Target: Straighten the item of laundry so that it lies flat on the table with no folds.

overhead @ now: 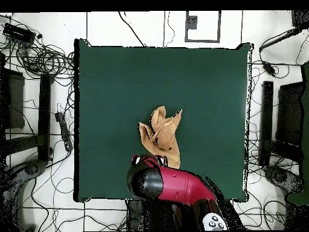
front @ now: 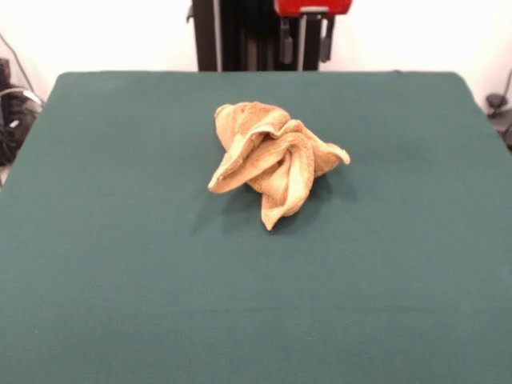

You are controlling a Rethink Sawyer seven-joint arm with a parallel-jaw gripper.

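The orange-tan towel (front: 272,156) lies crumpled in a heap a little beyond the middle of the dark green table (front: 120,256), with several folds and corners sticking out. No label shows. In the overhead view the towel (overhead: 160,138) sits just above the red arm (overhead: 172,184), whose head covers the towel's lower edge. My gripper (front: 306,44) hangs at the top edge of the front view, above the table's far side and well clear of the towel. Its two dark fingers (front: 286,42) stand apart, open and empty.
The black pedestal (front: 236,36) stands behind the table's far edge. In the overhead view, tangled cables (overhead: 42,57) and dark equipment (overhead: 289,115) lie on the floor round the table (overhead: 121,78).
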